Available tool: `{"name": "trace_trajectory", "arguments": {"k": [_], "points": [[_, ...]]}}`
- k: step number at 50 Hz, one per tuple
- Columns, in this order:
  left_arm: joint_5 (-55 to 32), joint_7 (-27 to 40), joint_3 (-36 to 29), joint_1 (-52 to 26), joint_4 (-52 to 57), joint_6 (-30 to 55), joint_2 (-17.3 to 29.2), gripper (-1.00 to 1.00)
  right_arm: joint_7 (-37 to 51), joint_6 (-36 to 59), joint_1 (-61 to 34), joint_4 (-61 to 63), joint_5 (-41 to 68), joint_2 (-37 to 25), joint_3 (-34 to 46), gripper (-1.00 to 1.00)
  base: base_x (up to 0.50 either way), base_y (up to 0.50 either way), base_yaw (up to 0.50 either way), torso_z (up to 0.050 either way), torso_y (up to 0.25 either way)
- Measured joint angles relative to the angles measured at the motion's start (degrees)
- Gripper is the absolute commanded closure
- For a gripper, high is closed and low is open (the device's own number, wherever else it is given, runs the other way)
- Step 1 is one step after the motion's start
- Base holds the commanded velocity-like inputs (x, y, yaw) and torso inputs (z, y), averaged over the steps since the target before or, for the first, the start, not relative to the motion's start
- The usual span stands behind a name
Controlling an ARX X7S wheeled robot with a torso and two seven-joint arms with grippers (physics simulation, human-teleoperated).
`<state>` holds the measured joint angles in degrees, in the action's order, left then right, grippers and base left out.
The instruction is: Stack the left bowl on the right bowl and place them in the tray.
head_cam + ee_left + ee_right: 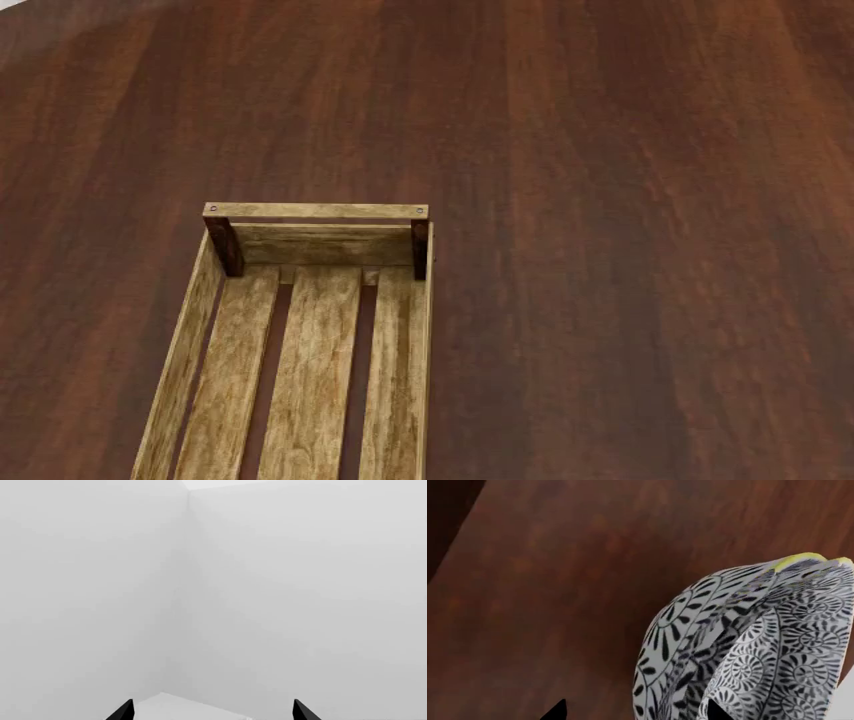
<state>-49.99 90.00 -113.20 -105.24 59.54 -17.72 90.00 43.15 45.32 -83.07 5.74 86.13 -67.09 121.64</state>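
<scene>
1. Head view shows the wooden tray [315, 345] lying lengthwise on the dark table [641, 200], nothing inside.
2. Left gripper [212, 711] hangs released, facing pale walls.
3. Right gripper [635, 711] holds the nested patterned bowls [747, 645] above the table; its grip cannot be told for sure.

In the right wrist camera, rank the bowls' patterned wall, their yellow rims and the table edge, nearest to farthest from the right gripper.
1. Patterned wall, beside the right gripper.
2. Yellow rims, at the bowls' far end.
3. Table edge, past bare wood.
</scene>
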Motion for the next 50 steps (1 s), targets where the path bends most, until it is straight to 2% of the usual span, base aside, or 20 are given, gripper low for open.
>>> {"name": "trace_trajectory", "arguments": {"k": [4, 5, 23, 37, 50], "points": [[0.02, 0.0, 0.1, 0.16, 0.09, 0.08, 0.0, -1.0, -0.18, -0.92, 1.07, -0.68, 0.09, 0.31, 0.06, -1.0, 0.0, 0.0, 0.0, 0.0, 0.0], [0.03, 0.0, 0.13, 0.2, 0.11, 0.1, 0.0, -1.0, -0.21, -1.13, 1.32, -0.82, 0.15, 0.36, 0.07, 1.0, 0.0, 0.0, 0.0, 0.0, 0.0], [0.45, 0.0, 0.59, 0.91, 0.21, -0.24, 0.0, -1.0, 1.81, 0.98, -0.16, 3.15, 1.55, -3.02, -0.12, 1.0, 0.0, 0.0, 0.0, 0.0, 0.0], [0.89, 0.0, 0.92, 1.46, -0.12, -1.17, 0.0, -1.0, 5.07, 14.7, -10.99, 11.23, 4.28, -5.2, -2.61, 1.0, 0.0, 0.0, 0.0, 0.0, 0.0], [1.52, 0.0, 1.05, 2.16, -0.64, -2.49, 0.0, -1.0, 4.51, 27.89, -23.14, 16.81, 6.38, -2.01, -6.43, 1.0, 0.0, 0.0, 0.0, 0.0, 0.0]]}}
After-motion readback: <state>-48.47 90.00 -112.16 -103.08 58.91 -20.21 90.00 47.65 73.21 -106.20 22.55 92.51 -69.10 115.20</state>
